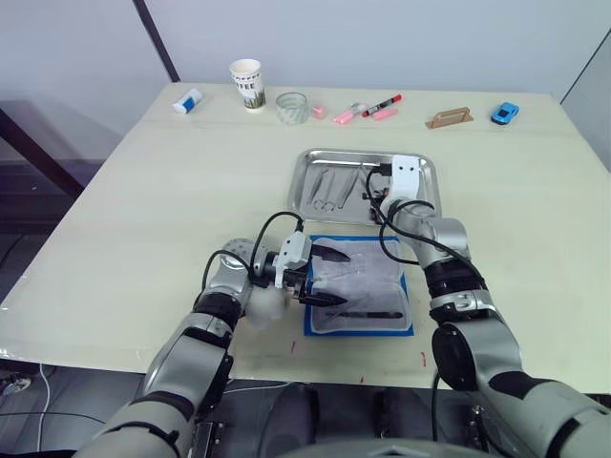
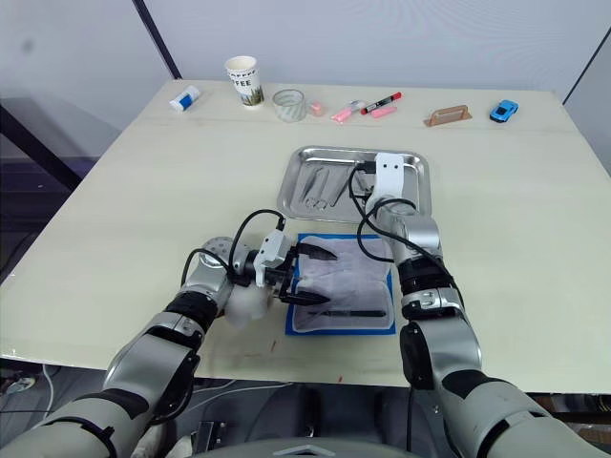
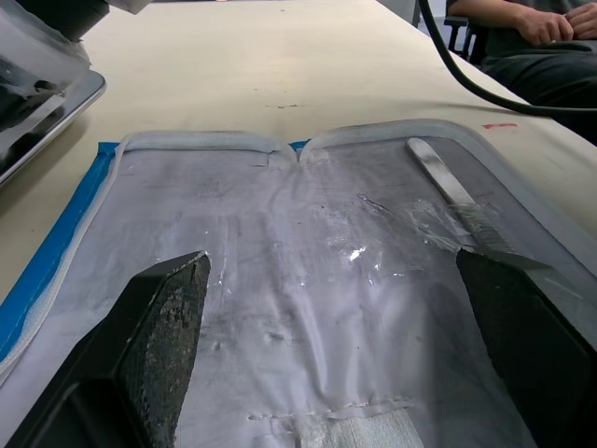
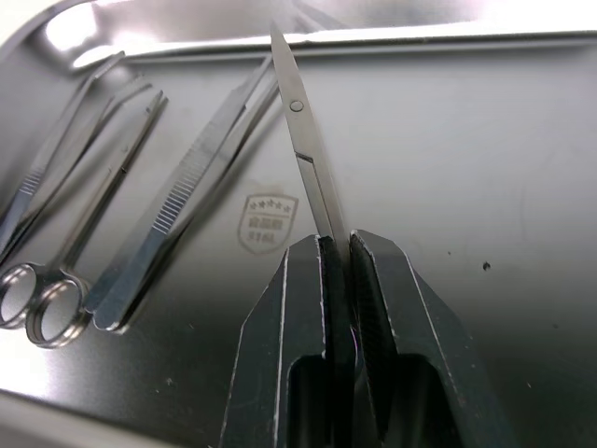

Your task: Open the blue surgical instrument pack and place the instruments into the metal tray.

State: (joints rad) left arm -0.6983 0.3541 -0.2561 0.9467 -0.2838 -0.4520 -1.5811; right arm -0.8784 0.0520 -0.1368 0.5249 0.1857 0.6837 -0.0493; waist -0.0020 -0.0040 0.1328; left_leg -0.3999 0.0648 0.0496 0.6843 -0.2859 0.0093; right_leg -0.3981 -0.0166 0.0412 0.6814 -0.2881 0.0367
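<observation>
The blue surgical instrument pack [image 1: 358,286] lies open near the table's front edge, with its pale lining [image 3: 308,243] facing up. One slim instrument [image 3: 457,201] rests on the lining near the front edge. My left gripper [image 1: 325,277] hovers low over the pack's left side, open and holding nothing. Beyond the pack stands the metal tray [image 1: 329,153], which holds tweezers [image 4: 177,205] and ring-handled instruments [image 4: 56,243]. My right gripper [image 4: 338,245] is just above the tray floor, shut on a pair of silver scissors [image 4: 303,140].
Along the far edge stand a paper cup [image 1: 246,83], a glass [image 1: 291,107], pink and red markers [image 1: 368,112], a brown block [image 1: 449,117], a blue toy car [image 1: 505,113] and a white tube [image 1: 187,100]. A person [image 3: 522,28] sits beside the table.
</observation>
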